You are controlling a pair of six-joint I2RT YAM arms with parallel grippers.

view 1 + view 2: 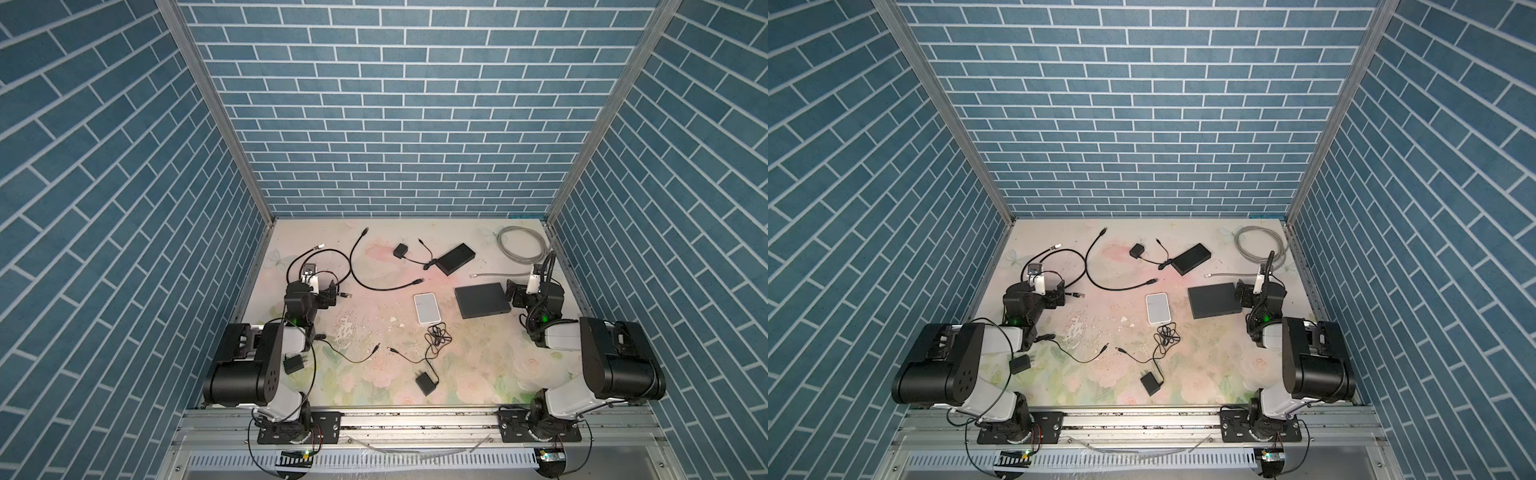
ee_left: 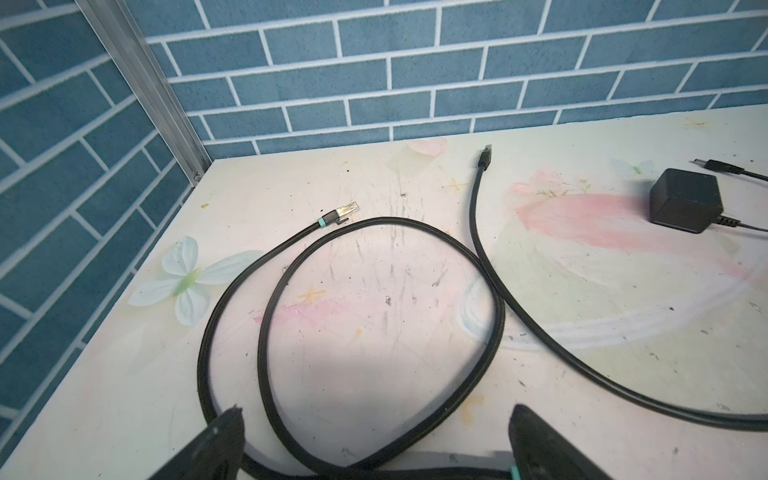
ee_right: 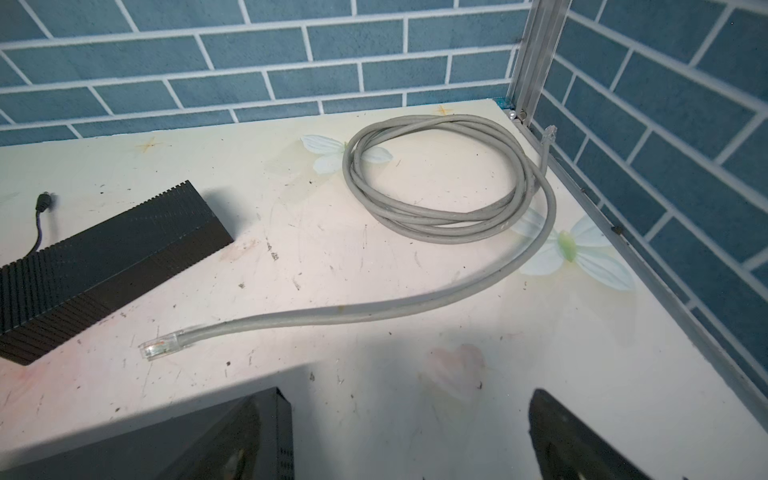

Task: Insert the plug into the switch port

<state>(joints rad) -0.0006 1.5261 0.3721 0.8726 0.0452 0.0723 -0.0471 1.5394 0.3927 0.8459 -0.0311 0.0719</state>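
A flat black switch (image 1: 482, 300) lies right of centre, its corner (image 3: 283, 419) beside my right gripper's left finger. A grey cable's clear plug (image 3: 160, 348) rests on the table just beyond it, also visible in a top view (image 1: 473, 275). My right gripper (image 3: 399, 440) (image 1: 534, 293) is open over bare table, holding nothing. My left gripper (image 2: 374, 440) (image 1: 320, 287) is open above a black braided cable loop (image 2: 478, 266), touching nothing. That cable's teal-banded plug (image 2: 338, 215) lies further out. Which port faces where I cannot tell.
A ribbed black box (image 3: 104, 266), a white box (image 1: 427, 307), a smooth black cable (image 2: 484, 156), a black adapter (image 2: 685, 203) and two more adapters with thin leads (image 1: 426, 382) (image 1: 294, 365) litter the table. The grey coil (image 3: 449, 174) fills the back right corner. Brick walls enclose three sides.
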